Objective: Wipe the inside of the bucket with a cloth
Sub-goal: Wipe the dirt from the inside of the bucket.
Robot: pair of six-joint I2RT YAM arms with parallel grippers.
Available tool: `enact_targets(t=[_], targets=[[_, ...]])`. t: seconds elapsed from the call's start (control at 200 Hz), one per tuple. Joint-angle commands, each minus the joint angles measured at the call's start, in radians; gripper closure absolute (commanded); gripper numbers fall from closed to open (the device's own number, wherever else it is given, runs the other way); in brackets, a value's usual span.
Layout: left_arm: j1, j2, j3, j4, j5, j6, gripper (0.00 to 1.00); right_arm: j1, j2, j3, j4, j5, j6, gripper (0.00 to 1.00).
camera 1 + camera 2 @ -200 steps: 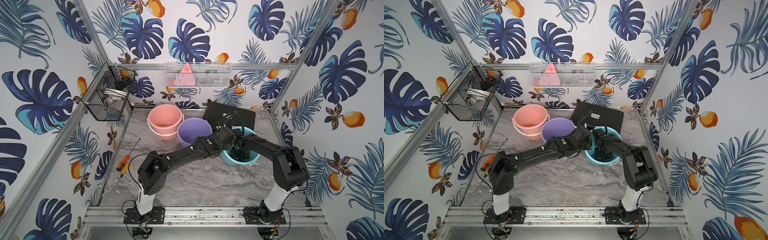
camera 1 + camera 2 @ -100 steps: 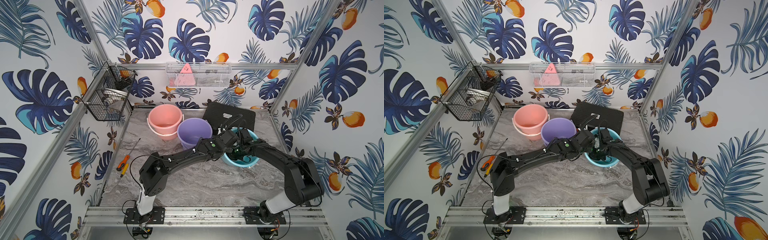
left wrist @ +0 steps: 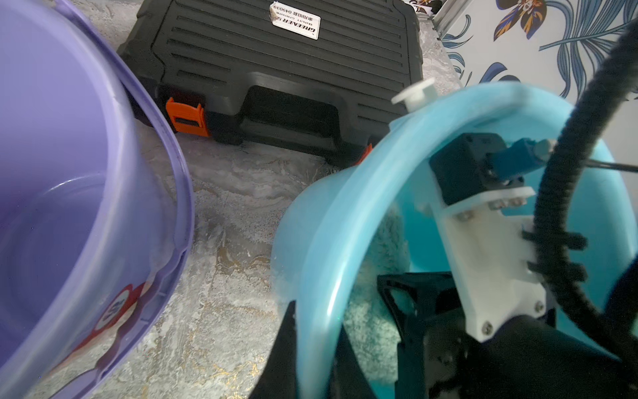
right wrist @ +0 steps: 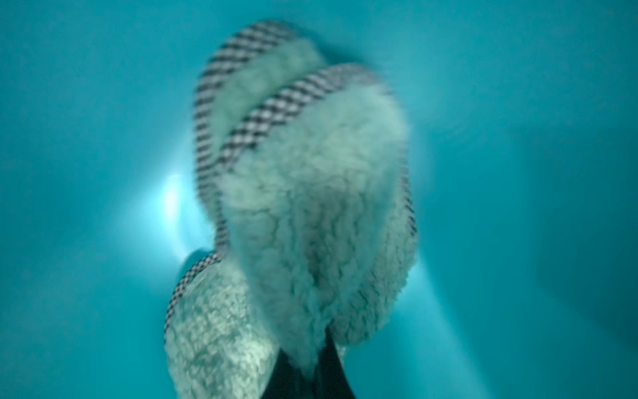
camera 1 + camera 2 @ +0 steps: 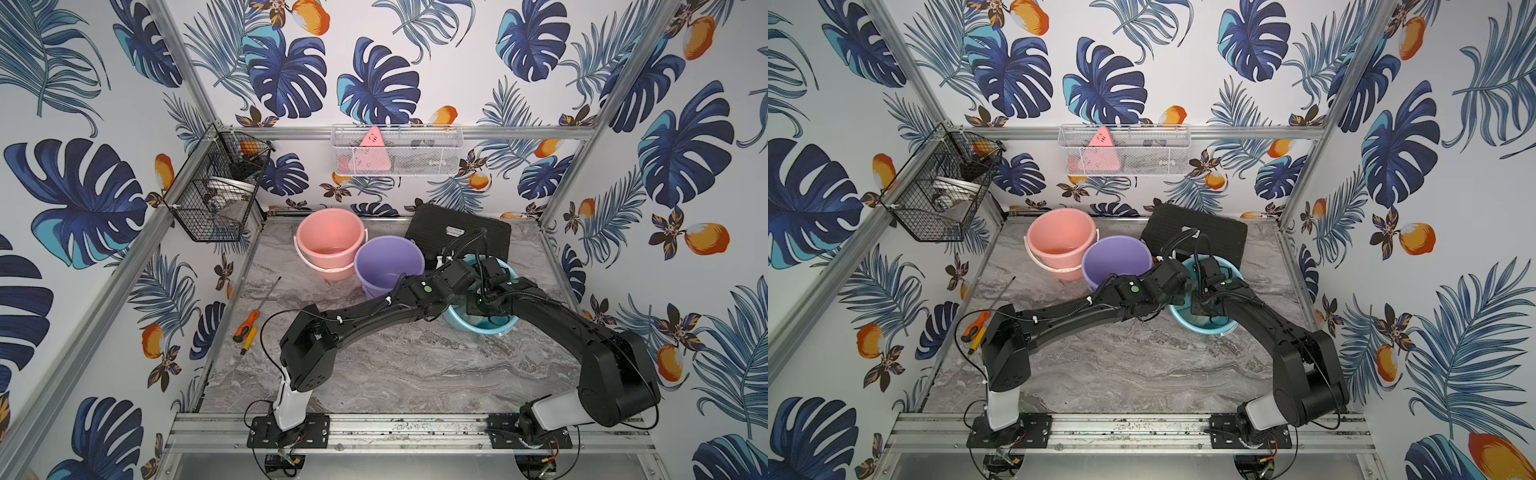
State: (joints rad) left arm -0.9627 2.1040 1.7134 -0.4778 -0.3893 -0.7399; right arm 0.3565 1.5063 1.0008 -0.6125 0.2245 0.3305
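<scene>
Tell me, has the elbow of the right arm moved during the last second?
Yes. In both top views the right arm's elbow has swung toward the front rail, away from the blue bucket.

Both top views were bright and sharp, with only soft shadows. Inside the bucket (image 4: 103, 103) the right wrist view was dim and blue-green, the cloth (image 4: 310, 214) was blurry, and one white glare spot shone.
</scene>
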Motion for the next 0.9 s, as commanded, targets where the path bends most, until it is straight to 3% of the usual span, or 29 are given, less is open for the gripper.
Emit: enact_targets(t=[0.0,0.15,0.26,0.505,0.726,0.896], targets=[[-0.004,-0.001,-0.011,-0.096,0.081,0.034,1.00,-0.003,0.070,0.038,0.005,0.250,0.071,1.00],[-0.002,0.009,-0.014,-0.090,0.100,0.045,1.00,-0.002,0.197,0.073,-0.036,0.274,0.123,1.00],[-0.002,0.030,-0.005,-0.110,0.098,0.045,1.00,-0.003,0.255,0.069,-0.018,0.182,0.128,1.00],[-0.002,0.078,0.017,-0.157,0.087,0.044,1.00,0.007,0.254,0.067,0.088,-0.216,0.102,1.00],[0.020,0.043,-0.069,-0.078,0.143,0.038,1.00,0.006,0.139,0.022,0.270,-0.599,0.068,1.00],[0.037,0.033,-0.080,-0.085,0.146,0.032,1.00,0.004,0.050,-0.006,0.342,-0.715,0.035,1.00]])
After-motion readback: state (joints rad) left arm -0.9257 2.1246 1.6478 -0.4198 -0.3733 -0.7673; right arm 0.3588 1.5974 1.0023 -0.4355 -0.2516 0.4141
